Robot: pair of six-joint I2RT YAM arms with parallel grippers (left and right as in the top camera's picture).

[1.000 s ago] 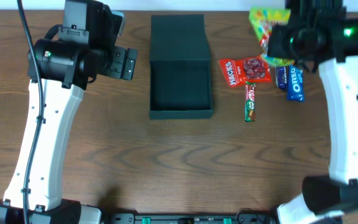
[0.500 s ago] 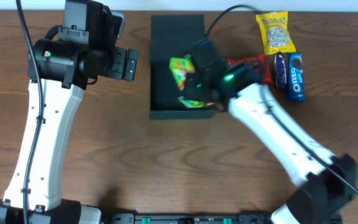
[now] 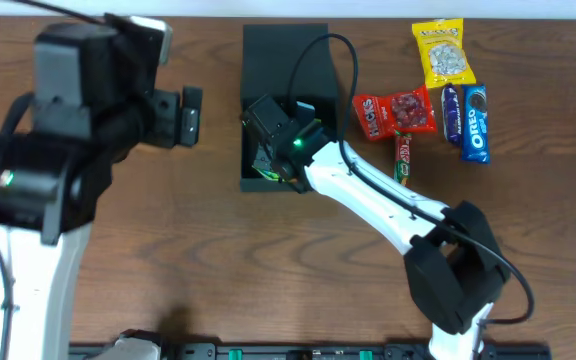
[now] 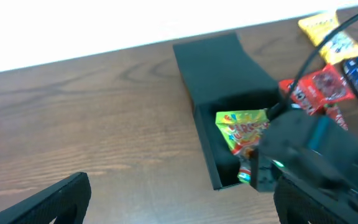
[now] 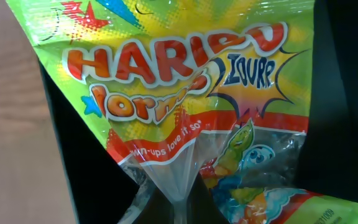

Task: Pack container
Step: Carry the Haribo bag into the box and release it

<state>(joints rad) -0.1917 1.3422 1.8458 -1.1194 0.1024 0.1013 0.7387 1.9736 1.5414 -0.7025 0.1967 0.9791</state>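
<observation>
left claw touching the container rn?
Apart. Overhead shows bare table between the left claw and the left wall of the container.

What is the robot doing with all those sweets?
It is packing snacks into the black box. The right tool is down inside the box with a Haribo gummy bag; I can't see whether it is gripping the bag. The left tool hangs open beside the box, holding nothing. A red packet, a yellow bag, Oreo packs and a thin bar lie on the table on the box's other side, not packed yet.
</observation>
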